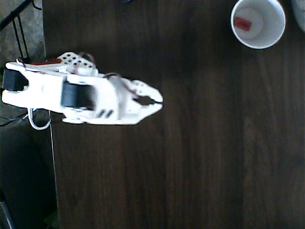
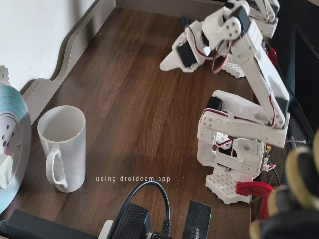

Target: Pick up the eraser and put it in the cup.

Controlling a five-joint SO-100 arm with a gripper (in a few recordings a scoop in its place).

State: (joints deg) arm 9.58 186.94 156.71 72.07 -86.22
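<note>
The small red eraser (image 1: 243, 24) lies inside the white cup (image 1: 258, 22) at the table's top right in the overhead view, against the cup's left inner wall. In the fixed view the cup (image 2: 62, 149) stands upright at the left, showing a handle, and its wall hides the eraser. My white gripper (image 1: 160, 103) hovers over the table's left middle, far from the cup, with its fingertips together and nothing between them. The fixed view shows the gripper (image 2: 168, 62) raised well above the wood, pointing left.
A round white and teal disc (image 2: 10, 144) stands just left of the cup; its pale edge (image 1: 300, 14) shows by the cup. A black plug and cable (image 2: 144, 214) lie at the near edge. The arm's base (image 2: 234, 164) is on the right.
</note>
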